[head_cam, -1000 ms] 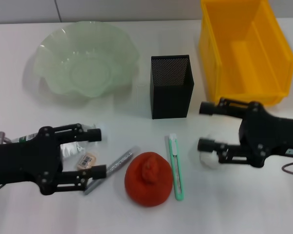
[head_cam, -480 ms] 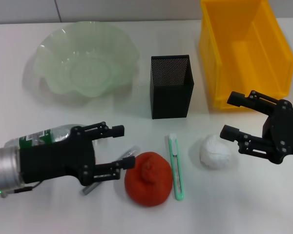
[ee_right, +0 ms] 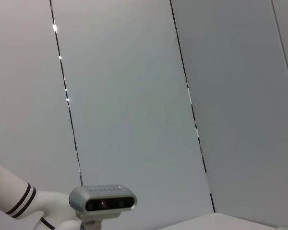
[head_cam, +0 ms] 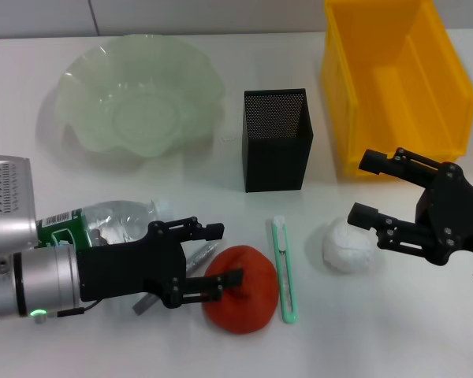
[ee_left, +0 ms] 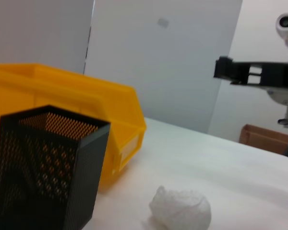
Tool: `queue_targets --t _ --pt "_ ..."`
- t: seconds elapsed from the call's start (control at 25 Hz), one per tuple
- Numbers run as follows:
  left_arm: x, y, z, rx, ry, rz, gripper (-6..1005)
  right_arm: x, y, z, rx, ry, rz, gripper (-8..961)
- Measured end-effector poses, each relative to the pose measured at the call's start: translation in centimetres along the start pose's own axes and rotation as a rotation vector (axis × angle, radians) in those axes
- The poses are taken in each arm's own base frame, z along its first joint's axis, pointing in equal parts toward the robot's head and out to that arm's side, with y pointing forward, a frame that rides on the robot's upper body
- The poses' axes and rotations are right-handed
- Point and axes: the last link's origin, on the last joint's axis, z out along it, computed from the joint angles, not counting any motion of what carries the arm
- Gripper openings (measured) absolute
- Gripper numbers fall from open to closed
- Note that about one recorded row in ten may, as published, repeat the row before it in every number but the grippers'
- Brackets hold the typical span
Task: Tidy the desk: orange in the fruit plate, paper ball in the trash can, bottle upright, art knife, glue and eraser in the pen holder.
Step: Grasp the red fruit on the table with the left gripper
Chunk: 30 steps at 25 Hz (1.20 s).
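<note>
— Orange (head_cam: 248, 295) first, is it?

— I judge so. My left hand (head_cam: 221, 254) is spread open right at it, one finger just off its back left edge and one over its middle, nothing gripped yet. The bottle (head_cam: 102, 220) lies on its side on the desk (head_cam: 221, 346) behind my forearm, the glue (head_cam: 197, 256) pokes out beside it.

— And the next move?

— Slide on so the fruit sits between the fingers, close, then carry it back to the fruit plate (head_cam: 138, 98) (a fair way off, far left).

— Further right?

— Pen holder (head_cam: 277, 139) mid-desk, art knife (head_cam: 284, 268) just right of the fruit, then the paper ball (head_cam: 345, 246) with my right hand (head_cam: 364, 189) open beside it, the trash can (head_cam: 394, 79) behind.
</note>
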Motion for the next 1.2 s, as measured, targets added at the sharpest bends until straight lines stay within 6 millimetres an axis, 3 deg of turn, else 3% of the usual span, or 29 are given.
queue_targets --t 1.2 --pt "-0.6 1.1 1.3 -0.059 -0.013 -0.033 749 0.3 -0.1 0.6 -0.006 -0.012 0.017 773"
